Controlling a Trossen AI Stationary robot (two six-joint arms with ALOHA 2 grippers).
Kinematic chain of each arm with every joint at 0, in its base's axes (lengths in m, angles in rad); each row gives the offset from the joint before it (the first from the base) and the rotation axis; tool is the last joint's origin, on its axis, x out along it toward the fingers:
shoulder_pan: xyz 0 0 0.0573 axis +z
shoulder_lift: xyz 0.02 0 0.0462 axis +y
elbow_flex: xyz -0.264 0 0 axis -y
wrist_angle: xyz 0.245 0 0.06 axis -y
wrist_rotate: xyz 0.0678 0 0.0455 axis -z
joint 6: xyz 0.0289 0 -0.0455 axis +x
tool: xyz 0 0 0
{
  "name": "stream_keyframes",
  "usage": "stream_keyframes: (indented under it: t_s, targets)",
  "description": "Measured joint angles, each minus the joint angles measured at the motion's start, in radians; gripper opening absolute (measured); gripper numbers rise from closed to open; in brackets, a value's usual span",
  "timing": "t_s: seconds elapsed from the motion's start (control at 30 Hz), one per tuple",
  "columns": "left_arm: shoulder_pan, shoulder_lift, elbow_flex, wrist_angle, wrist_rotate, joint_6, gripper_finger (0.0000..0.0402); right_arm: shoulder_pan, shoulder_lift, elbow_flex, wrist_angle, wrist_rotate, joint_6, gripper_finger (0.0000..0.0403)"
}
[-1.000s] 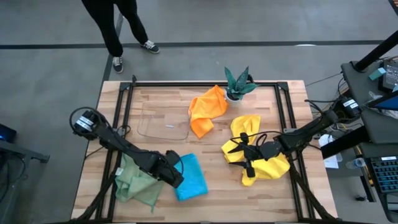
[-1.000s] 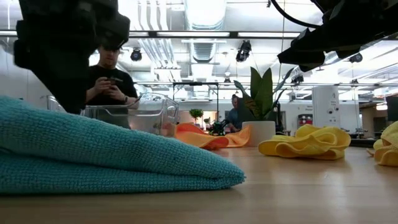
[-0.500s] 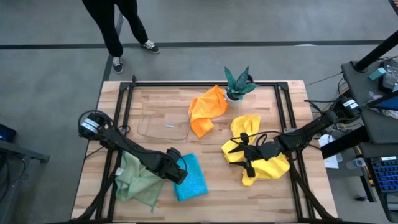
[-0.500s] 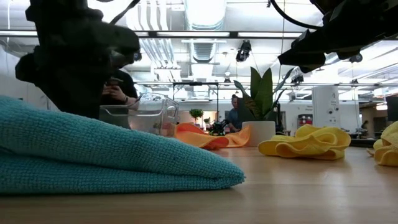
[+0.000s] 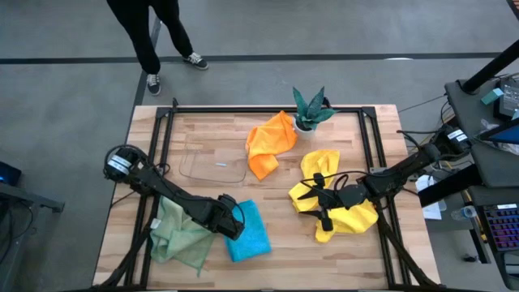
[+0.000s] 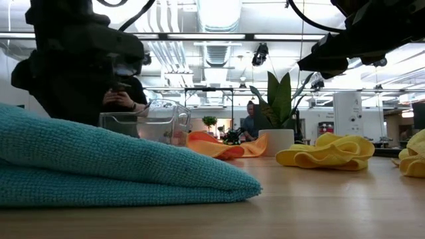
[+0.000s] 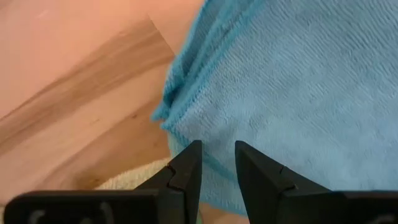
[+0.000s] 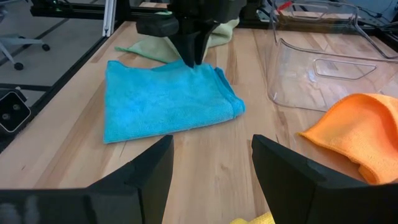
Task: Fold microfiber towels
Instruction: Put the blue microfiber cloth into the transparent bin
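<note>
A bright blue towel (image 5: 251, 231) lies folded flat near the table's front, and the pale green towel (image 5: 177, 237) lies crumpled to its left. My left gripper (image 5: 233, 227) points down at the blue towel's left edge (image 7: 180, 118), its fingers a narrow gap apart. My right gripper (image 5: 310, 195) hangs open in the air over the left end of a yellow towel (image 5: 350, 217). The orange towel (image 5: 268, 144) lies crumpled farther back. My left gripper's fingertips (image 8: 194, 57) come down from above at the blue towel's left edge, near its far corner. I cannot tell whether they touch the cloth. The towel lies flat on the table.
A clear plastic tray (image 5: 212, 156) sits at the back left, next to the orange towel. A small potted plant (image 5: 310, 109) stands at the far edge. A person (image 5: 158, 32) stands beyond the table's far left corner. Bare wood shows between the blue and yellow towels.
My left gripper has sunk toward the blue towel's left edge and shifted slightly toward the table's right. The gap between its fingers has stayed the same, and the towels have not moved.
</note>
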Motion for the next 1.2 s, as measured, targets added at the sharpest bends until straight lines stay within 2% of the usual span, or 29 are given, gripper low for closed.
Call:
stream_keyframes:
  t_s: [0.47,0.63,0.9,1.2]
  targets:
    - [0.001,-0.021,0.0,-0.027,0.0,0.032,0.0082,0.0,0.0,0.0,0.0,0.0,0.0,0.0208]
    - [0.003,-0.013,0.0,-0.025,-0.066,0.023,0.0082,0.0,0.0,0.0,0.0,0.0,0.0,0.0208]
    - [0.005,-0.004,-0.001,-0.014,-0.065,0.023,0.0085,0.0,0.0,0.0,0.001,0.0,0.0,0.0208]
    - [0.006,-0.004,-0.002,-0.062,-0.03,0.023,0.0161,0.0,0.0,0.0,0.001,0.0,-0.001,0.0208]
